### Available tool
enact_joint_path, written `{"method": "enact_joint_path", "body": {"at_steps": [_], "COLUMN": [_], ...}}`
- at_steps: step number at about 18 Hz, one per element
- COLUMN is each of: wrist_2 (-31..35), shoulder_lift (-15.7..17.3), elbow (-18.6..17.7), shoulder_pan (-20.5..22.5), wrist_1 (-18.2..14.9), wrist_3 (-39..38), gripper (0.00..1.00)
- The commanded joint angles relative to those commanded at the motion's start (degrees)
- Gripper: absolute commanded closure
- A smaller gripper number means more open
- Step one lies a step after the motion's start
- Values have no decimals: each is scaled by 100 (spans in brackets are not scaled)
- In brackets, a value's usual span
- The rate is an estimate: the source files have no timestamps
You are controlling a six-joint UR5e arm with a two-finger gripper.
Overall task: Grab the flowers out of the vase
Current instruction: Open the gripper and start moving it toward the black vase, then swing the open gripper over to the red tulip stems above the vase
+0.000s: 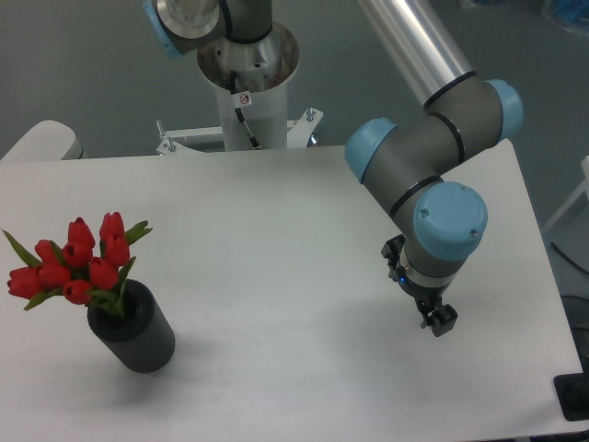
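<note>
One vase (136, 333); one bunch of flowers (75, 262), nine red buds; one table (294, 239); one gripper (438, 322).

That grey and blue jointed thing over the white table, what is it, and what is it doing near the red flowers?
It is a robot arm: grey tubes linked by joints with light blue caps, bolted to a white post behind the table. The single picture comes from a fixed camera looking down from the front. At the arm's tip is a small black gripper, its two-finger hand, hanging over the right part of the table; it holds nothing, and at this size I cannot tell whether its fingers are open. On the left stands a black vase with a bunch of red tulip buds, the flowers, sticking out of its mouth. The arm is well apart from them, so the picking up has not started.
</note>
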Motion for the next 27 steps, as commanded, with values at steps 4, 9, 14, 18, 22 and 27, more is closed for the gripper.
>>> {"method": "enact_joint_path", "body": {"at_steps": [4,9,14,18,22,27], "wrist_2": [-131,-1026,-2045,-2697,-3392,-4926], "shoulder_lift": [-44,17,193,220,377,641], "elbow": [61,-61,-508,-887,-1229,-1827], "shoulder_pan": [35,219,360,439,439,439], "wrist_1": [44,44,148,712,756,756], "wrist_3": [9,-289,-290,-281,-281,-360], "gripper": [0,0,0,0,0,0]}}
